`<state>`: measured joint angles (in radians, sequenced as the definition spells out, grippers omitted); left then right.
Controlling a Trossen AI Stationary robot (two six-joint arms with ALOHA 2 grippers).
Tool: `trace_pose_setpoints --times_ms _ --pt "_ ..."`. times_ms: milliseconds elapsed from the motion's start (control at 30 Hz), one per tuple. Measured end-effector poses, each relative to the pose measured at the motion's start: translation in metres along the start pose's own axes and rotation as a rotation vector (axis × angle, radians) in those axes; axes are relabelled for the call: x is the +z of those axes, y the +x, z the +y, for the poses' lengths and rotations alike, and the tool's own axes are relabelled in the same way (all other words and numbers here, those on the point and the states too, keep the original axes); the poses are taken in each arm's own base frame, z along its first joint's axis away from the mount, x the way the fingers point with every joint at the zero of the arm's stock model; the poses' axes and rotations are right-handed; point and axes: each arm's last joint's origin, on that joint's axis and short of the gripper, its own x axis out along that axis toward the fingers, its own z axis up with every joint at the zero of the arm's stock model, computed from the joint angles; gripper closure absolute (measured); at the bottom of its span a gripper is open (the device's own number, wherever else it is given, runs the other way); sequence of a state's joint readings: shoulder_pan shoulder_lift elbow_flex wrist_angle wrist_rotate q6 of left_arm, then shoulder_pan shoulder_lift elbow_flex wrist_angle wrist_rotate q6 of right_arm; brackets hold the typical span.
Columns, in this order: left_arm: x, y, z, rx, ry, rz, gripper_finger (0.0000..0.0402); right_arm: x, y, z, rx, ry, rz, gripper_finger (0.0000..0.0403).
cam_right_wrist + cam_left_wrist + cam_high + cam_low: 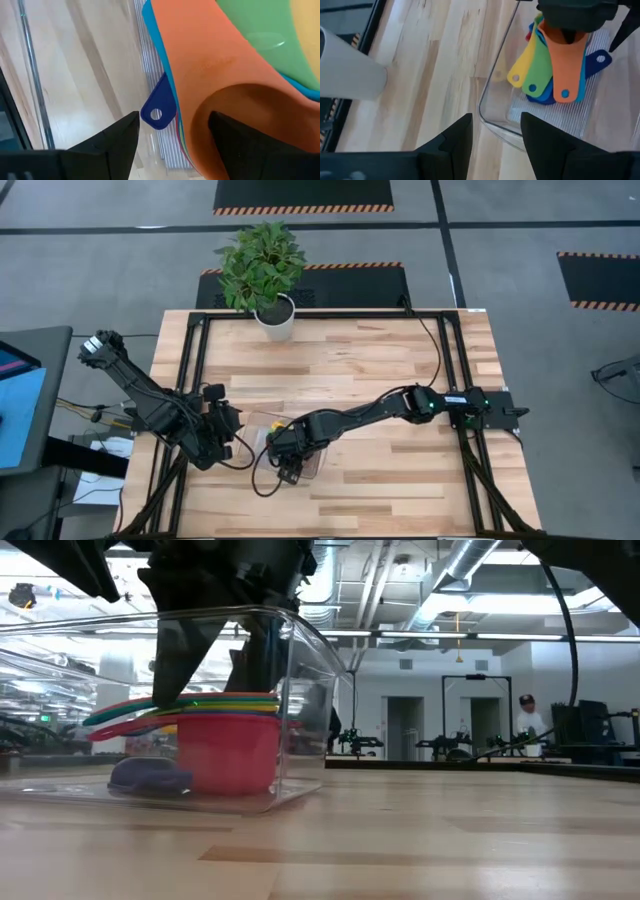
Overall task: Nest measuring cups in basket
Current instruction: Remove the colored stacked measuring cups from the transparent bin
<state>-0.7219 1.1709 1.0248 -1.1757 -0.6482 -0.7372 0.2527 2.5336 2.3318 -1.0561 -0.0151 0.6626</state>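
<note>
The clear basket (262, 438) sits at the table's near middle. Inside it, several measuring cups (545, 75) are nested in a stack with their handles fanned out: yellow, green, orange and blue, over a red bowl (225, 752). A dark blue cup (150, 776) lies on the basket floor beside the stack. My right gripper (175, 145) reaches down into the basket, open, one finger inside the orange cup's bowl (235, 107) and the other outside it. My left gripper (495, 142) is open, just left of the basket's corner (487, 107). My right gripper comes from above with one finger (245, 145) down in the orange cup's bowl at the top of the stack; the other finger (112, 142) stands clear outside. I cannot tell whether the inner finger touches the bowl wall.
A white pot with a green plant (272, 315) stands at the table's far edge. Black frame rails (195, 380) run along the table's left and right sides. Bare wood lies between basket and pot. A person (525, 720) stands far back in the room.
</note>
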Motion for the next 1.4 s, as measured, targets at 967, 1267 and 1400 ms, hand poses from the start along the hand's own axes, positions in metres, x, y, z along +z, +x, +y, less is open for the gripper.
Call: trace_pose_setpoints --times_ms 967,1267,1400 --pt "0.005 -0.034 0.029 0.130 -0.128 0.129 0.0246 -0.019 -0.004 -0.012 -0.220 0.381 0.099 0.0127" --pt "0.004 -0.034 0.029 0.136 -0.160 0.130 0.0246 -0.023 -0.004 -0.014 -0.256 0.451 0.125 0.0138" --pt "0.004 -0.034 0.029 0.135 -0.160 0.130 0.0246 -0.027 0.000 -0.014 -0.270 0.440 0.125 0.0183"
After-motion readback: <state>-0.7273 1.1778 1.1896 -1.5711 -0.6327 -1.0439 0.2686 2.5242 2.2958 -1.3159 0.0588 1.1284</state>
